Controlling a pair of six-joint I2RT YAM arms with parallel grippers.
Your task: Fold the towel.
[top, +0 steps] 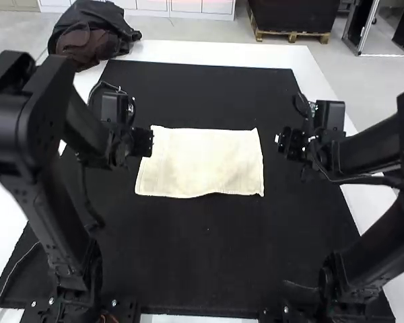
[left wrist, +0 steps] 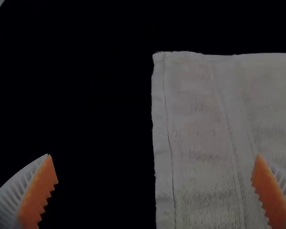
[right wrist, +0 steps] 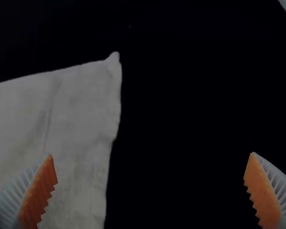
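Towel, which lies flat as a rough rectangle on the black mat. One side edge passes between the fingers of the left gripper, and the opposite edge between those of the right gripper; in each pair, one finger is above cloth, the other above mat. Both pairs stand wide apart and hold nothing. Both arms are bent, with their grippers directed inward and tilted somewhat downward
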